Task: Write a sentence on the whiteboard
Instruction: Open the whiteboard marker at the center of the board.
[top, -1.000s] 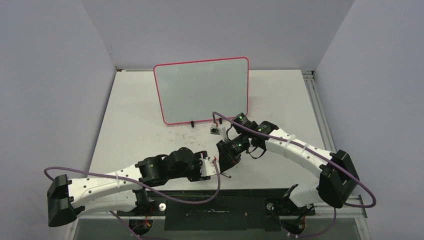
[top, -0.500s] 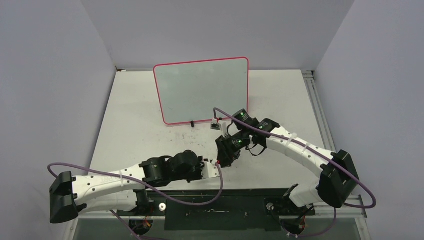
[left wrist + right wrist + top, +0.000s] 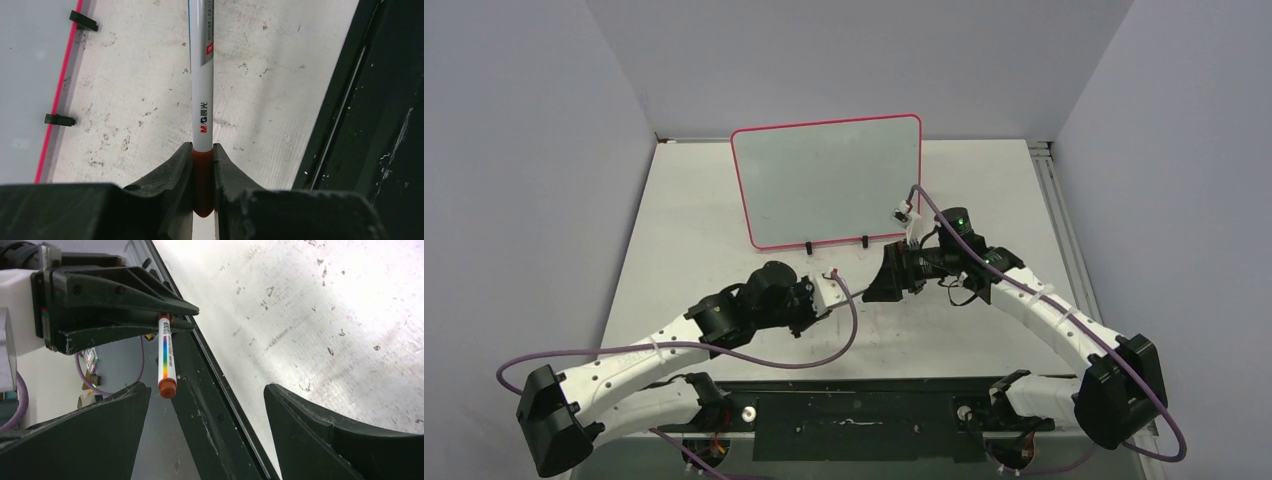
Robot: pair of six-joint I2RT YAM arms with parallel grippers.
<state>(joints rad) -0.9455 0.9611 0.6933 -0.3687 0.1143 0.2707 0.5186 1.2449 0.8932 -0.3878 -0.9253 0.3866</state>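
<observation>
The whiteboard (image 3: 824,180), pink-rimmed, stands upright at the back of the table on two black clip feet (image 3: 59,120). No sentence shows on its pale face. My left gripper (image 3: 202,150) is shut on the red end of a white marker (image 3: 201,75). In the top view the left gripper (image 3: 842,289) holds the marker (image 3: 861,285) out toward the right gripper (image 3: 879,284). The right wrist view shows the marker (image 3: 166,357) hanging free from the left gripper's fingertips (image 3: 175,315). My right gripper (image 3: 207,390) is open with nothing held; the marker's orange-red tip end sits just inside its left finger.
The scuffed white table (image 3: 694,230) is boxed in by grey walls on three sides. A black rail (image 3: 350,125) runs along the near edge, and a metal rail (image 3: 1049,200) along the right. Purple cables (image 3: 844,330) loop off both wrists.
The right gripper opened, let go of the marker and drew back to the right toward the board. The left gripper shut on the marker and carried it away from the near edge.
</observation>
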